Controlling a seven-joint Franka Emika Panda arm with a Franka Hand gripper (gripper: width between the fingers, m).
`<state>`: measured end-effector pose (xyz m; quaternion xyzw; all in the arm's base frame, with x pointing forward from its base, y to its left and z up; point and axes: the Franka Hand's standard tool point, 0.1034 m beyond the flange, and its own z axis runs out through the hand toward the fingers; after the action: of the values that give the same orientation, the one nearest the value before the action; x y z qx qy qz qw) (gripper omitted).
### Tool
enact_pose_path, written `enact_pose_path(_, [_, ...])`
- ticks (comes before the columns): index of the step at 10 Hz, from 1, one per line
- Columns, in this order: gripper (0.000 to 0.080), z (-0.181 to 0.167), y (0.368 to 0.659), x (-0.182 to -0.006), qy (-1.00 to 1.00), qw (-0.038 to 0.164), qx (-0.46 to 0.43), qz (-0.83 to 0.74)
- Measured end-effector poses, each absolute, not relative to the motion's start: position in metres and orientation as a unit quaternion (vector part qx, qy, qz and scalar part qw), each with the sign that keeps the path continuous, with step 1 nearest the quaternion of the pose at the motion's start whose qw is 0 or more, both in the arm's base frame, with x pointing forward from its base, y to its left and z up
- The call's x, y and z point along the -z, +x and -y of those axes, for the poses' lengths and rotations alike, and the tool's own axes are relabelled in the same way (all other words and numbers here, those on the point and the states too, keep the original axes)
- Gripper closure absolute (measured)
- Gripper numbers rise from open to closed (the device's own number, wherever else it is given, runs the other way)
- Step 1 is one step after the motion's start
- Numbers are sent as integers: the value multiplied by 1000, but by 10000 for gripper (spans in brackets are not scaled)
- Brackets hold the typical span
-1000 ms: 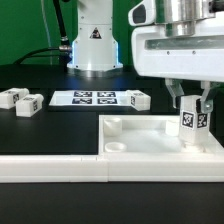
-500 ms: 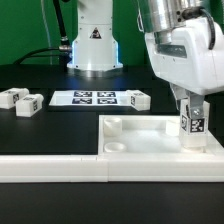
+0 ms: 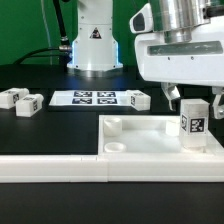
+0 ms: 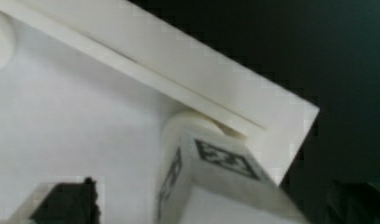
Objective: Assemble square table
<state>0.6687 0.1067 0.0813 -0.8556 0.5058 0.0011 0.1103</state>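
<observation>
The white square table top (image 3: 150, 135) lies at the front right, with its raised rim and round corner sockets up. One tagged white leg (image 3: 195, 122) stands upright in its right near corner socket. My gripper (image 3: 192, 98) hangs just above that leg, open, with a finger on each side and touching nothing. In the wrist view the leg (image 4: 213, 165) stands between the two dark fingers (image 4: 62, 203), with a gap showing, on the table top (image 4: 80, 120). My gripper (image 4: 205, 208) is empty.
Two loose tagged legs (image 3: 10, 98) (image 3: 28, 103) lie at the exterior view's left and a third leg (image 3: 135, 99) lies right of the marker board (image 3: 90, 98). The long white fence (image 3: 60, 165) runs along the front. The robot base (image 3: 95, 45) stands behind.
The gripper was shut on the upright leg, turned with it half a second ago, and has now opened, turned back and lifted slightly. The leg stays standing in the socket.
</observation>
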Motion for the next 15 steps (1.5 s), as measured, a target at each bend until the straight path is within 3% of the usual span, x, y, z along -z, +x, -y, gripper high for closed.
enact_pose_path(3, [151, -105, 669, -80, -911, 107, 13, -399])
enact_pose_path(5, [151, -103, 673, -85, -976, 78, 30, -202])
enact_pose_path(8, [151, -103, 675, -78, -994, 70, 38, -73])
enact_pose_path(9, [246, -102, 675, -77, -994, 70, 37, -78])
enact_pose_path(10, [394, -102, 675, -77, -993, 71, 36, -90])
enact_pose_path(11, [394, -102, 675, -77, -991, 72, 35, -106])
enact_pose_path(12, [508, -100, 675, -77, -987, 72, 32, -141])
enact_pose_path(15, [508, -99, 676, -76, -956, 76, 21, -282])
